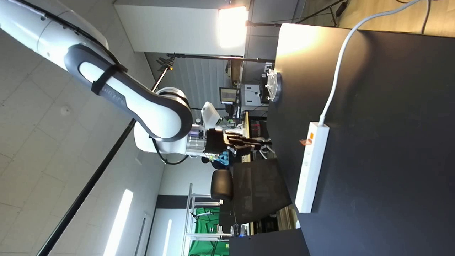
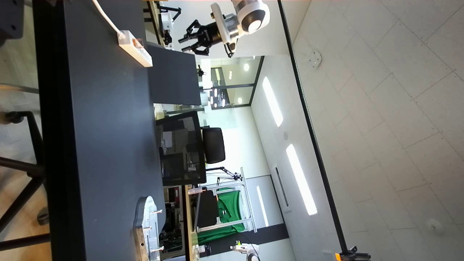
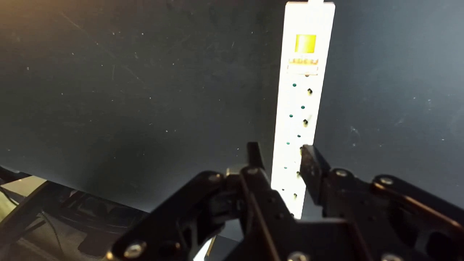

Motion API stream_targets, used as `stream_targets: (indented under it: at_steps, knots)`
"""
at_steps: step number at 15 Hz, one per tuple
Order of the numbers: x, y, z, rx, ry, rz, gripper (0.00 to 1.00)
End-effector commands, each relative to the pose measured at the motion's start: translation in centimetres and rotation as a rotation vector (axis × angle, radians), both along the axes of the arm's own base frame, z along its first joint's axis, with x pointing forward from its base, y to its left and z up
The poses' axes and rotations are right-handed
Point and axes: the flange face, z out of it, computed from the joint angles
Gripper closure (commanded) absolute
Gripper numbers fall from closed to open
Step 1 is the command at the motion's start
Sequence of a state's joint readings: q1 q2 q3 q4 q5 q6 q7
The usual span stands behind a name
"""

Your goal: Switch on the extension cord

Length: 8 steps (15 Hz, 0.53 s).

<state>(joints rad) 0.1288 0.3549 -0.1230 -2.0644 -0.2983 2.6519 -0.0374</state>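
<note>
Wrist view: the extension cord (image 3: pixel 300 98), long, narrow and glaring white, is seen right of centre, reaching from the top edge down behind the gripper (image 3: pixel 281 145), whose fingers (image 3: pixel 314 168) are held apart. Near the cord's upper end a yellow-looking switch (image 3: pixel 305 44) is set; below it, small dark holes (image 3: pixel 309 91) are spaced along the face.

White extension cord (image 1: pixel 312 169) on dark table (image 1: pixel 384 149); switch (image 3: pixel 305 43) setting unclear.
</note>
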Motion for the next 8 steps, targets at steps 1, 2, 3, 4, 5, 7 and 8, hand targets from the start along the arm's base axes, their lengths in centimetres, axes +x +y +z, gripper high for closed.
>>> stream_targets:
  at_steps: [1, 2, 3, 4, 5, 7, 8]
  knots:
    - [-1.21, -0.02, 1.54, -0.018, 0.003, -0.039, 0.34]
    - [-1.28, -0.16, 1.71, -0.02, 0.006, -0.049, 0.27]
    - [-0.47, -0.09, 1.01, -0.01, 0.005, -0.011, 0.45]
    - [-0.59, -0.15, 1.08, -0.01, 0.009, -0.016, 0.39]
    - [-0.67, -0.18, 1.08, -0.01, 0.011, -0.018, 0.31]
    - [-0.72, -0.19, 1.03, -0.01, 0.012, -0.02, 0.26]
    - [-0.73, -0.19, 1.02, -0.01, 0.012, -0.02, 0.26]
